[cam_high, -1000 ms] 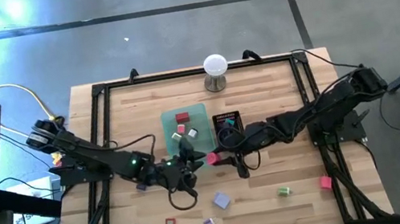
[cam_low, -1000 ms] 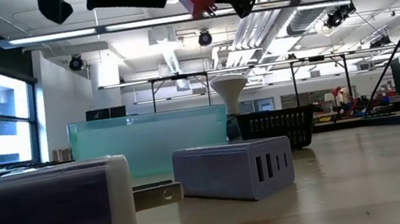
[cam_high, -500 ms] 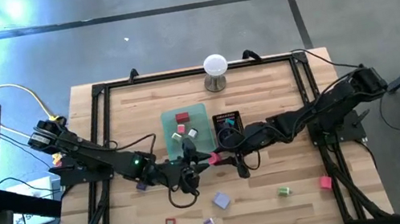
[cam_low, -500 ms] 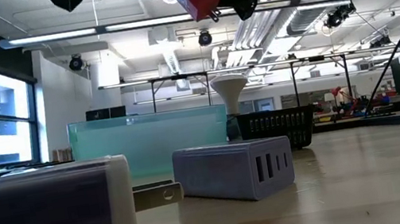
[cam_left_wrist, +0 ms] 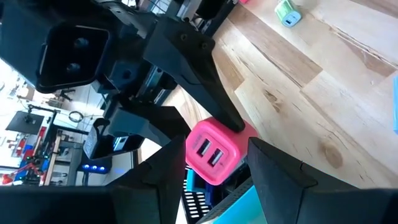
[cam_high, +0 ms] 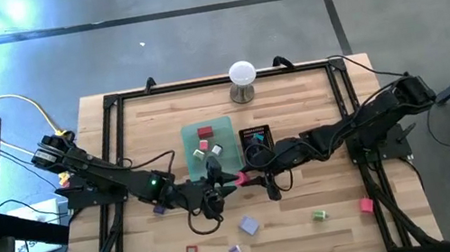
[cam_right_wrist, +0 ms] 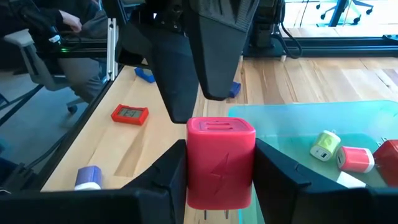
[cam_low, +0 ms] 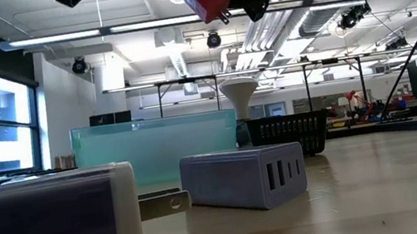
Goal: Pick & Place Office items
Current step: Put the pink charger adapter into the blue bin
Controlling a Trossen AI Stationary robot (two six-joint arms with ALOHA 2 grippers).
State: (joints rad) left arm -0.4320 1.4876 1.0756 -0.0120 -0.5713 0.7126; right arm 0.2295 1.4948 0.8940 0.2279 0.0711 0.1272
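High view shows both arms meeting mid-frame, just below the translucent green tray (cam_high: 209, 142). The right gripper (cam_high: 247, 180) clamps the pink charger block (cam_high: 239, 179), prongs down, held above the table. The left gripper (cam_high: 217, 187) faces it directly, fingers spread on either side of the block, ready to receive it.
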